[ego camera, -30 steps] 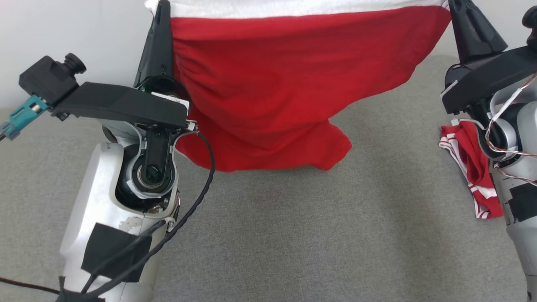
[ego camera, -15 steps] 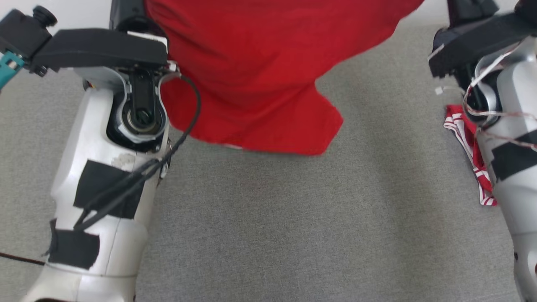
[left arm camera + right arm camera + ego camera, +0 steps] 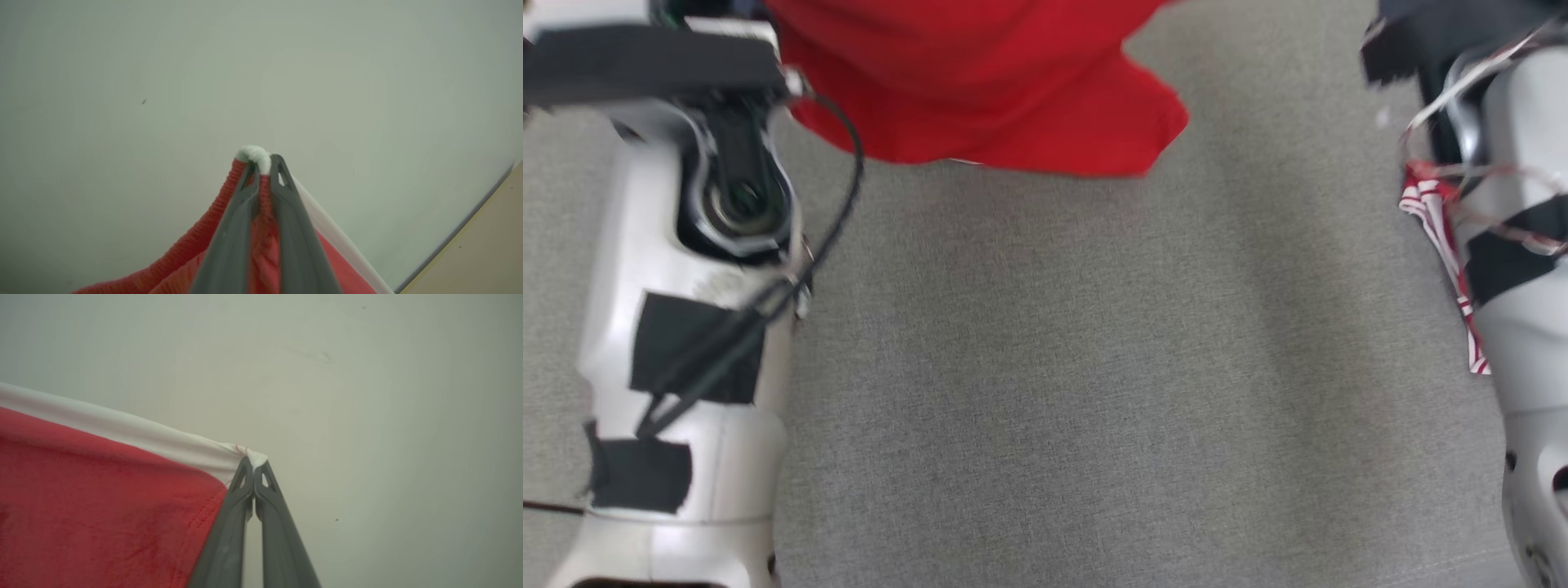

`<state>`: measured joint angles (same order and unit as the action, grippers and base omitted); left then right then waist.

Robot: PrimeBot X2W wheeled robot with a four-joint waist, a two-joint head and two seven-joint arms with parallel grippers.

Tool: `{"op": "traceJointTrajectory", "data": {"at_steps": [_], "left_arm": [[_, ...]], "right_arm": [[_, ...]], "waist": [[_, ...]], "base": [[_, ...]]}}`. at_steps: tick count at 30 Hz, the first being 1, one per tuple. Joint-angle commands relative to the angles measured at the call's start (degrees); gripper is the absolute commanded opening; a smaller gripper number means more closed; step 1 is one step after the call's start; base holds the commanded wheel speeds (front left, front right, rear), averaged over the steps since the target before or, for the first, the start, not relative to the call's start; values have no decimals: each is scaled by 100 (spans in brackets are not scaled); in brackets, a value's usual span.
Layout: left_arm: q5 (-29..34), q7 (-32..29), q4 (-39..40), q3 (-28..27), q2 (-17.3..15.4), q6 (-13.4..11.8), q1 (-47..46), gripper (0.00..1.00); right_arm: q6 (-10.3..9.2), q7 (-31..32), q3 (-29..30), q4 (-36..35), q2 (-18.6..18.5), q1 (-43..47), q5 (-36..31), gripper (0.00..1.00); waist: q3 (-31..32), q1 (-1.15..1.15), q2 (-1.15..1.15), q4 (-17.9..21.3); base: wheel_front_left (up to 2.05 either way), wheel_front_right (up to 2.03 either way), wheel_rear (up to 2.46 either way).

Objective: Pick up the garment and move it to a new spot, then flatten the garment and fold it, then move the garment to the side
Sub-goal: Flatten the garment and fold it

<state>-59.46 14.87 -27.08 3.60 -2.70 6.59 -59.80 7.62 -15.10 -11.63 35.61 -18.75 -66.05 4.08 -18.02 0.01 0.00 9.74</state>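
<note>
Where two grippers point(image 3: 264, 162) point(image 3: 254, 464) clamp: one garment point(image 3: 102, 490)

- Grey woven surface point(image 3: 1054, 392): flat, even weave, a bit blurred.
- Red-and-white striped cloth point(image 3: 1427, 204): crumpled, lying on the grey woven surface twd its right side, partly hidden.
- Pale wall point(image 3: 261, 73): plain, w/ a tiny dark speck point(image 3: 143, 101); where it stands re the grey woven surface can't be told.
- Beige strip point(image 3: 490, 249) w/ a dark edge line: place re the grey woven surface also unclear.
</note>
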Motion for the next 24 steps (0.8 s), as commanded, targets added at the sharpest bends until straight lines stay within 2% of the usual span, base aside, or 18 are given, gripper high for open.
{"op": "traceJointTrajectory", "data": {"at_steps": [1, 4, 7, 11, 15, 18, 21, 24], "left_arm": [[-2, 42, -6, 19, -37, 28, 123, 0], [-106, 41, 7, 236, -35, 53, 429, 0], [-144, 30, 94, 467, -23, 74, 867, 0], [-377, 30, 368, 640, -33, 89, 1652, 0], [-467, 31, 791, 688, -24, 14, 2575, 0], [-353, 31, 1113, 833, -26, -78, 3286, 0], [-307, 31, 1390, 1084, -22, -175, 3913, 0], [-337, -97, 1569, 1355, -48, -235, 4418, 0]], "right_arm": [[-27, -1, -51, 20, -3, 117, 21, 0], [-25, -3, -340, 44, -122, 346, 196, 0], [-24, -3, -757, 24, -263, 687, 638, 0], [-24, 82, -1363, -258, -723, 1235, 1419, 0], [-24, 415, -1628, -922, -1237, 1954, 2317, 0], [-24, 885, -1837, -1632, -1655, 2634, 2988, 0], [-24, 1355, -1847, -2311, -2101, 3288, 3590, 0], [-23, 1857, -1619, -2746, -2362, 3969, 4211, 0]], "waist": [[-110, -1, 0, -13], [-80, -1, 0, -52], [85, -1, 0, -105], [410, -1, 0, -190], [727, -1, 0, -270], [946, -1, 0, -345], [1099, -1, 0, -407], [1215, -1, 0, -461]], "base": [[0, 0, 0], [0, 0, 0], [0, 0, 0], [0, 0, 0], [0, 0, 0], [0, 0, 0], [0, 0, 0], [0, 0, 0]]}}
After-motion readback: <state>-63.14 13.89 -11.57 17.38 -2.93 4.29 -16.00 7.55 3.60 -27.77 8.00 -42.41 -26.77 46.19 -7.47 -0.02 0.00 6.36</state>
